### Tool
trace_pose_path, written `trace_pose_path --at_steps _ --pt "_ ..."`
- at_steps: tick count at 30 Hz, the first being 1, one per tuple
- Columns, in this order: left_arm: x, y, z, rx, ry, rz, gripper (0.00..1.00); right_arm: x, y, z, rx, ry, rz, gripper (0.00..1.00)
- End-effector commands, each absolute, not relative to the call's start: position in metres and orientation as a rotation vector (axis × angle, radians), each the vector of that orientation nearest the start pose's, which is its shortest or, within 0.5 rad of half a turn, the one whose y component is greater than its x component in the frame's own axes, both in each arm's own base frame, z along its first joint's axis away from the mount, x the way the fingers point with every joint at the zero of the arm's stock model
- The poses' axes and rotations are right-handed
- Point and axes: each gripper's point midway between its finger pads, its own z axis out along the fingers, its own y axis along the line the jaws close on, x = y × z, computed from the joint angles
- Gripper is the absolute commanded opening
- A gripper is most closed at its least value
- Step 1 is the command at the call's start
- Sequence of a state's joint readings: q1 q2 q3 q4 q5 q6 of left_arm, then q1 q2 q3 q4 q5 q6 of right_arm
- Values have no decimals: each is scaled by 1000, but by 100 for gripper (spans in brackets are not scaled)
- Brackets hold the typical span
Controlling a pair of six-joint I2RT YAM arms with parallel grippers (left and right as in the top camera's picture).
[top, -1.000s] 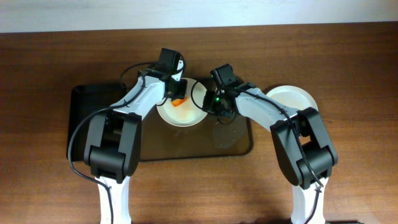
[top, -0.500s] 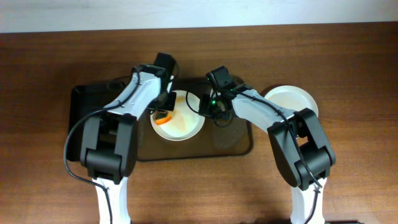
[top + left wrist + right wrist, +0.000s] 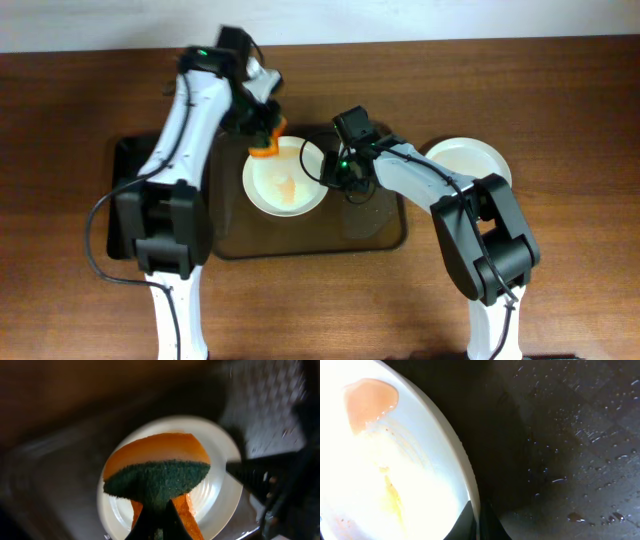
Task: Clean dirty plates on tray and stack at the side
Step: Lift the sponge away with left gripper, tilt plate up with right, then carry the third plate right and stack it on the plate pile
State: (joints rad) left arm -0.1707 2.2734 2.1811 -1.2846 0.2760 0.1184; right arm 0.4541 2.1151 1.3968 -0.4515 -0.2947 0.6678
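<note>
Left pincer (image 3: 264,136) is clenching an orange sponge (image 3: 157,475) with a dark green scouring face and is hovering over the far rim of a white plate (image 3: 287,195). Right pincer (image 3: 337,170) is gripping that plate's right-hand rim, jaws clamped on the edge. The plate is lying in the brown tray (image 3: 385,228) and showing pale orange sauce streaks (image 3: 370,396). Water drops (image 3: 560,480) are glistening on the tray floor. A second white plate (image 3: 470,160) is sitting on the worktop (image 3: 570,100) just right of the tray, and a black tray (image 3: 125,170) is lying beside its left end.
</note>
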Motion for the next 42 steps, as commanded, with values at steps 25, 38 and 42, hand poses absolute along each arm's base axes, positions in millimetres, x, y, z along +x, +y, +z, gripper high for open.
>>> trace_pose_path --at_steps 25,38,42 --pt "494 -87 148 240 2830 -422 0 365 167 228 -179 2114 -681 4" --pt "494 -87 148 240 2830 -422 0 322 188 309 -142 1655 -1009 4" --pt "494 -87 148 240 2831 -419 0 336 209 254 -285 1938 -737 4"
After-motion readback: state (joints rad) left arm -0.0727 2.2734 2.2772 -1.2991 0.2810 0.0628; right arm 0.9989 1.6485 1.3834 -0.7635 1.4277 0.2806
